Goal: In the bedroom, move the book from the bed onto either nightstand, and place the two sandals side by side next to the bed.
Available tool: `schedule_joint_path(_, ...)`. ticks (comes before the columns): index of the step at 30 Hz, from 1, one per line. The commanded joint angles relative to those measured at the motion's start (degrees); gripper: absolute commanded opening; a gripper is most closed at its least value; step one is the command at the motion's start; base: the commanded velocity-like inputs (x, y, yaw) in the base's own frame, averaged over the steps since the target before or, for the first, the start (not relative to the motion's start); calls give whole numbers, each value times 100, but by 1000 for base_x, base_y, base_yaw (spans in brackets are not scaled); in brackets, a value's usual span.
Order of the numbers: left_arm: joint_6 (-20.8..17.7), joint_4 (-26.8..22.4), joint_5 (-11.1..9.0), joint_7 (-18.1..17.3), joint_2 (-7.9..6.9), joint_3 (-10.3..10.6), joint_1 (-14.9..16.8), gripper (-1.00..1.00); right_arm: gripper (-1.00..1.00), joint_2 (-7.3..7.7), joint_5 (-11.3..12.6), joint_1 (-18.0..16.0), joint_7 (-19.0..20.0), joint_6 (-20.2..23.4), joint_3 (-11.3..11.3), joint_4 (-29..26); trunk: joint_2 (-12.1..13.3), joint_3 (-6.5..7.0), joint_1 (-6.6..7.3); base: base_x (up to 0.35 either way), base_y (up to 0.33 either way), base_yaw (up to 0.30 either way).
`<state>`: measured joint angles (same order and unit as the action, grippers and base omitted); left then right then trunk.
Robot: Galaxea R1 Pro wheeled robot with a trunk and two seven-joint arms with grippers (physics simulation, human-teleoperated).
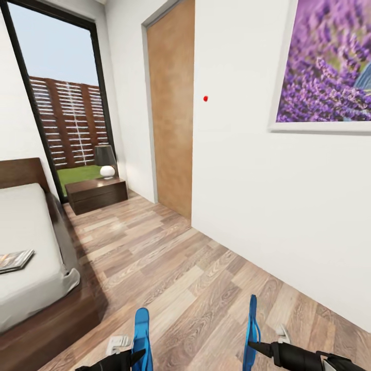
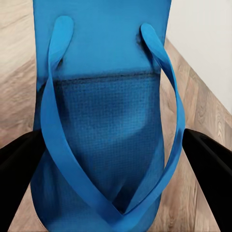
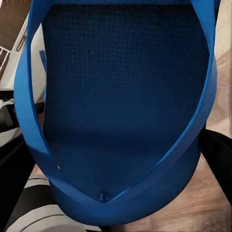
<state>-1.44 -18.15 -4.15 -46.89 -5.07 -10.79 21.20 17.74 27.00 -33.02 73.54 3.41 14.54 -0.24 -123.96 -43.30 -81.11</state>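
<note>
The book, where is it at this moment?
In the head view, the book lies on the bed at the left, near the mattress edge, far from the nightstand.

You have two bright blue sandals (image 1: 141, 335) (image 1: 251, 330) at the bottom of the frame, over a wood-plank floor (image 1: 180, 273) in mixed brown and tan. At left, the bed (image 1: 31, 242) is light grey on dark brown. The door (image 1: 172, 103) is tan, the walls white, and the picture (image 1: 330, 62) at upper right purple.
</note>
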Motion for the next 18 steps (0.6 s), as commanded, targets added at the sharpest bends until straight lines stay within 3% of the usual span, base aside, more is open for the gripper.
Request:
schedule_joint_path(1,-14,5,-25,-22,2,-11,5,-100,-100,1,57,-3,19,37,41,-2,-2,-6,-2,274,0,1)
schedule_joint_path(6,-14,5,-25,-22,4,-11,2,-100,-100,1,59,-3,20,37,41,-2,-2,-6,-2,193,0,28)
schedule_joint_path(18,-14,5,-23,-22,6,-11,3,-100,-100,1,58,-3,20,38,41,-2,-2,-6,-2,14,-5,154)
